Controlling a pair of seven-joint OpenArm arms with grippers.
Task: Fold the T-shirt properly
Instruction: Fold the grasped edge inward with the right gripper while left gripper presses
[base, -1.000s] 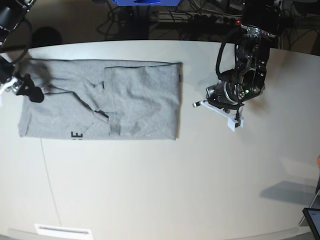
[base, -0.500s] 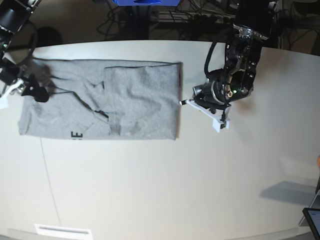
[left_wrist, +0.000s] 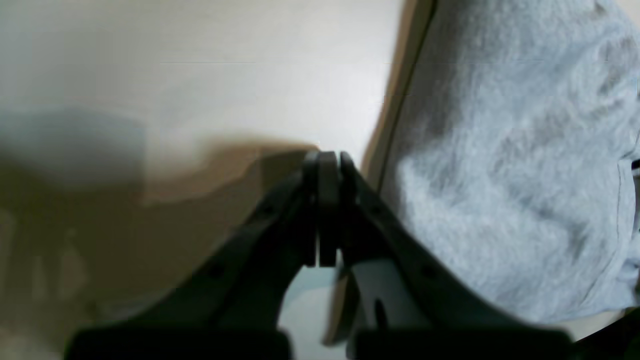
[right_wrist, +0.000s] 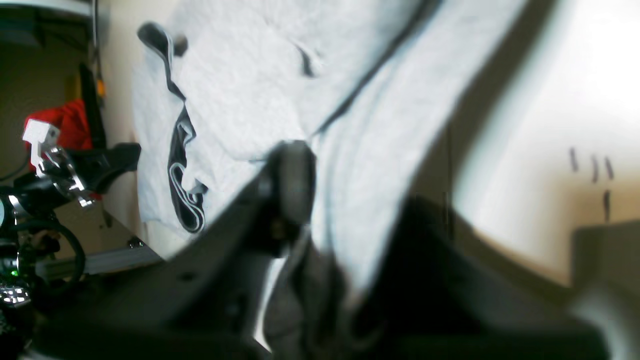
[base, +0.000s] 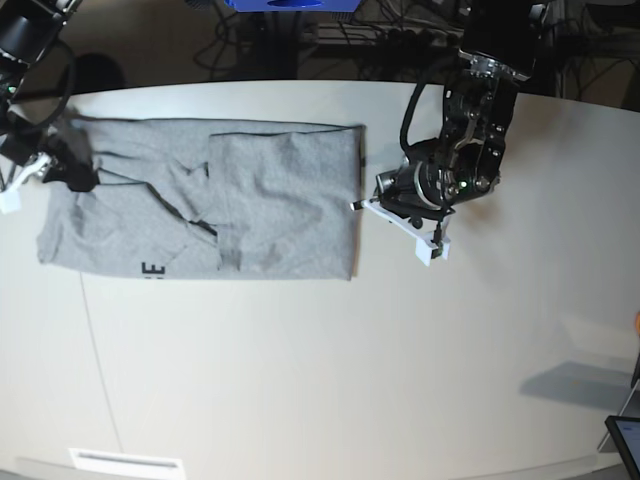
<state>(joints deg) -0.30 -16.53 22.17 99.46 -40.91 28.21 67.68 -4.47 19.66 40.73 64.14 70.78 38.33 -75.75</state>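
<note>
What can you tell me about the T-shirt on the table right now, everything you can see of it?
The T-shirt is heather-grey, soft-looking cotton, lying flat on the pale table as a wide, partly folded rectangle with wrinkled overlapping flaps near its middle. A black printed letter shows at its near edge. The right pincer sits on its far corner, on the base view's left, with cloth bunched between its jaws in the wrist view. The left pincer, shut, is at the opposite edge, holding no cloth.

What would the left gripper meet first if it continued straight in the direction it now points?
Probably the bare table just beside the grey T-shirt: the shut left gripper points down at it, tip almost at the hem. Its height above the table is unclear.
</note>
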